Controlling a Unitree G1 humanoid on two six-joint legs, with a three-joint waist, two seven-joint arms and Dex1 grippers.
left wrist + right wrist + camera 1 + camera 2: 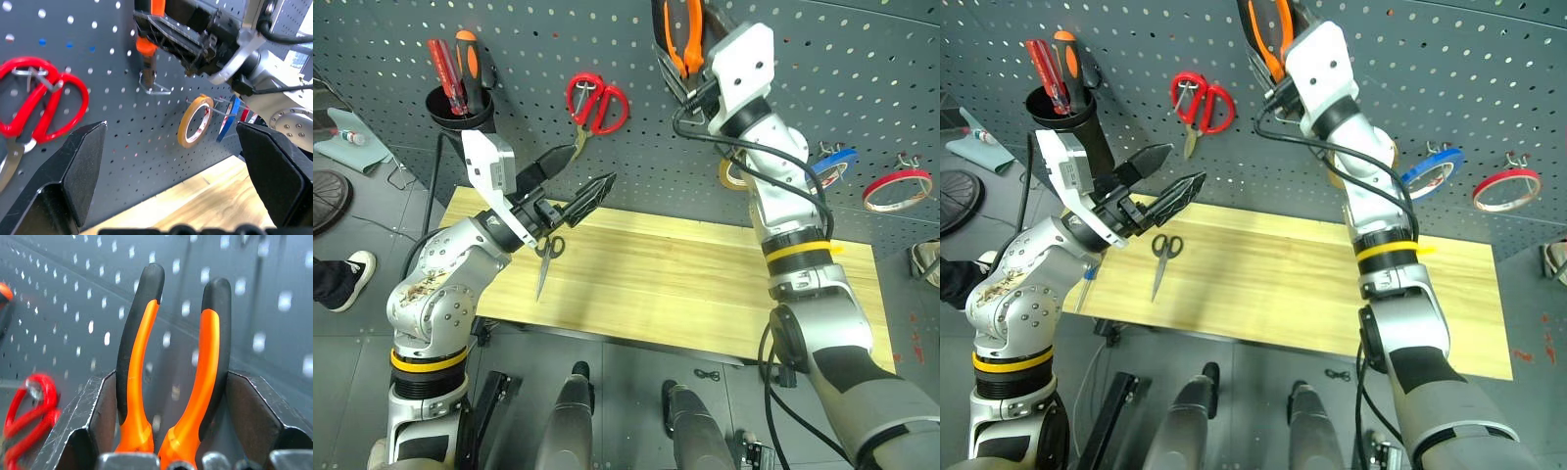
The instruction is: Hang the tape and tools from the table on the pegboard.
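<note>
Right gripper clamps pliers against the pegboard, seeking a hook; left gripper gapes empty.

Silver-grey metal arms with rounded, screw-dotted joint housings. Yellow band round each arm. White blocky wrist modules. Black cables looping along right arm. Scuffed, worn patches on left arm's casing. Left gripper, right gripper: black, faceted, wedge-shaped fingers, edges worn to bare metal.
</note>
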